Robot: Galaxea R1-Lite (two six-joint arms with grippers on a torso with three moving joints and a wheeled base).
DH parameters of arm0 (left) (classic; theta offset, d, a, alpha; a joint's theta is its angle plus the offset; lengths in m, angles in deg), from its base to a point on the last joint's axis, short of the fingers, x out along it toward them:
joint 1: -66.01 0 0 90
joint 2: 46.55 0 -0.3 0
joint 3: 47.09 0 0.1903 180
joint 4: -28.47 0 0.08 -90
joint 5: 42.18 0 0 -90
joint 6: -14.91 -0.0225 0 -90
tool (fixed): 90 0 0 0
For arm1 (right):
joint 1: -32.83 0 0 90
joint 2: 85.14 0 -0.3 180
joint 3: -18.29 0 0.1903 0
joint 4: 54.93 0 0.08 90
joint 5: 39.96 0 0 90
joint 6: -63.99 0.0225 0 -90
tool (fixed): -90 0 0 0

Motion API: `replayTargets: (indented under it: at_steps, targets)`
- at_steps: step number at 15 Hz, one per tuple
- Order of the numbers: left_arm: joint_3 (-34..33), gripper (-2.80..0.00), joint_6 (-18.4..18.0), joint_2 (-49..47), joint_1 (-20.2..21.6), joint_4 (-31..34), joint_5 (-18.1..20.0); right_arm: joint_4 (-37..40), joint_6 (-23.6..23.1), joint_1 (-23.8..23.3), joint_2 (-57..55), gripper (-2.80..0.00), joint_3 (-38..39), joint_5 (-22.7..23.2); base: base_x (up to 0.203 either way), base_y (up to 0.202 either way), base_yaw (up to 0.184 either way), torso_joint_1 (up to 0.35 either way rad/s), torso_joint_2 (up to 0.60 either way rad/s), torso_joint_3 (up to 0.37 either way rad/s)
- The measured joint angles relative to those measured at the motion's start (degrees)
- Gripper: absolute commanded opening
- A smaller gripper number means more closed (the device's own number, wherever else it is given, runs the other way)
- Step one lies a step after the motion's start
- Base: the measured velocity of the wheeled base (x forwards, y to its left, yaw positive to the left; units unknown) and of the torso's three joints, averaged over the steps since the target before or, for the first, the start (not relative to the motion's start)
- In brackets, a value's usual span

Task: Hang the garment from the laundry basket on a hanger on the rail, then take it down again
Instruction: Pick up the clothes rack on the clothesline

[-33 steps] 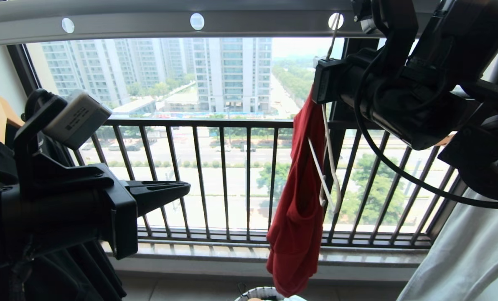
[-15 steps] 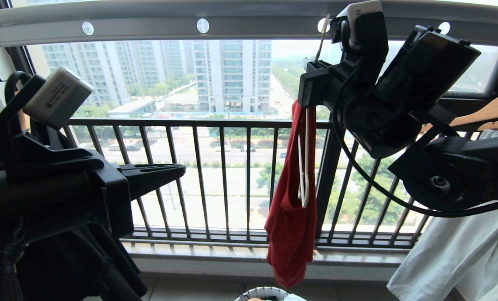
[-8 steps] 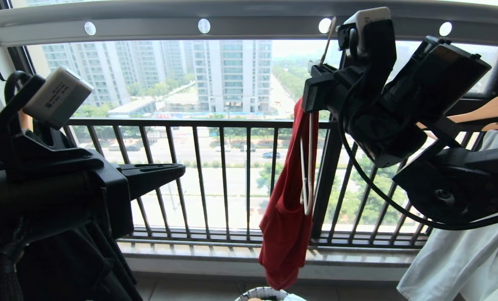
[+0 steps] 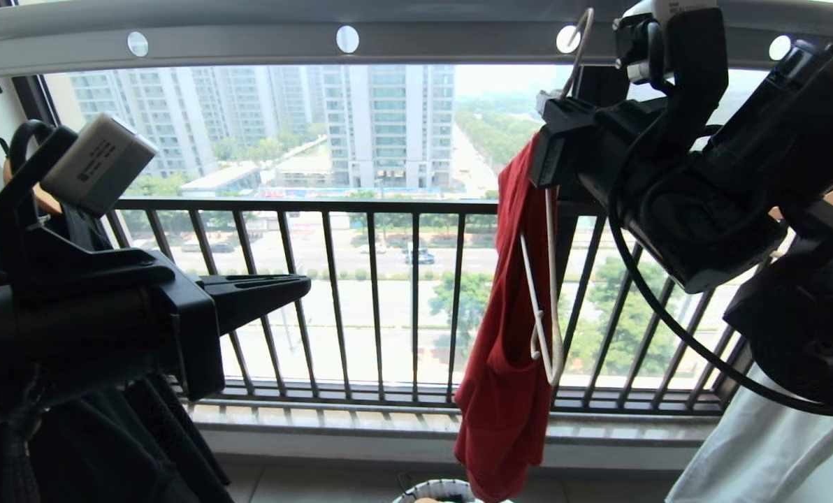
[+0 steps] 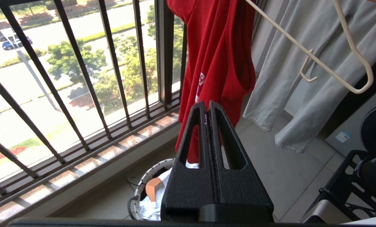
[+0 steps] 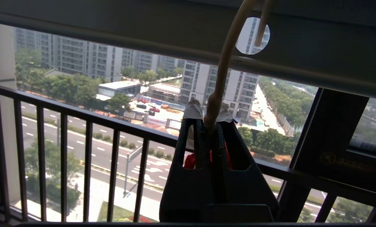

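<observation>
Right tool clamps the hanger neck, holding its hook at a hole in the rail for threading; the T-shirt hangs bunched on one arm, above the basket. Left tool closed, empty, parked clear.

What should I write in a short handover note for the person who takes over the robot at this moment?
Right gripper: shut on the hanger's neck, high up by the rail.
Left gripper: shut, holding nothing, parked at the left.
Hanger: its hook is at a rail hole; whether it passes through the hole I cannot tell.
Garment: red, draped over only one side of the hanger, hanging bunched above the laundry basket.
Done: garment out of the basket and on the hanger.
Left: confirm the hook is seated in the hole, then take the garment down again.
</observation>
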Motion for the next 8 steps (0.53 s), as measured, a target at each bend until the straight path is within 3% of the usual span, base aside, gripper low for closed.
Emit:
replayTargets:
  at_steps: [8]
  targets:
    - [-0.22, -2.8, 0.06, -0.51, 0.06, -0.04, 0.01, -0.4, -3.47, 0.54, 1.68, -2.8, -0.34, 1.96, 0.0, 0.0, 0.0, 0.0, 0.0, 0.0]
